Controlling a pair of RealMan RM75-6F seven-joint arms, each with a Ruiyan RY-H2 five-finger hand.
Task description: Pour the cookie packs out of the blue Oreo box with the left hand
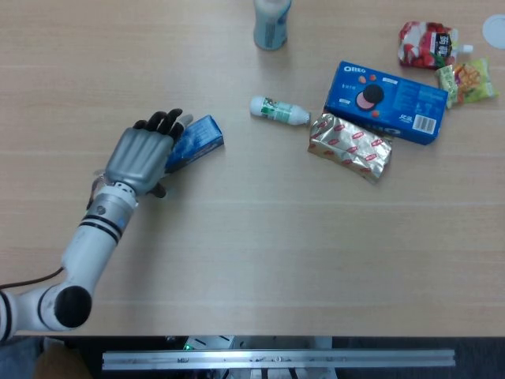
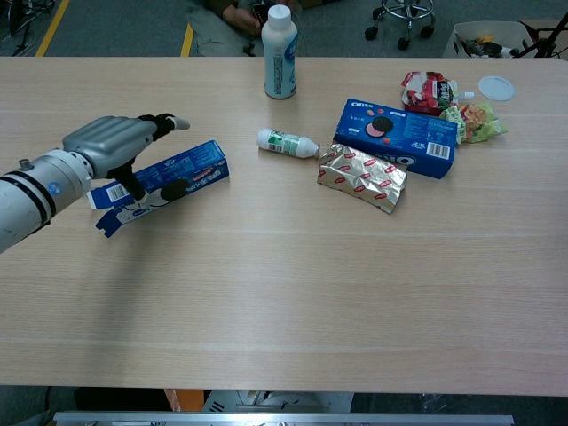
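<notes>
A long blue Oreo box (image 1: 197,140) lies flat on the table's left side, its open flap end pointing toward the left edge. My left hand (image 1: 142,154) is over the box's left half and hides it in the head view. In the chest view the left hand (image 2: 111,142) sits just above the box (image 2: 191,169), fingers stretched past its far side and the thumb reaching down on its near side. I cannot see a closed grip on it. No cookie packs show outside this box. My right hand is not visible.
A wider blue Oreo box (image 1: 387,101) lies at the right with a foil pack (image 1: 349,146) against it. A small bottle (image 1: 278,110) lies on its side mid-table, and a tall bottle (image 2: 279,53) stands behind it. Snack bags (image 1: 426,43) and a white lid (image 2: 495,86) sit far right.
</notes>
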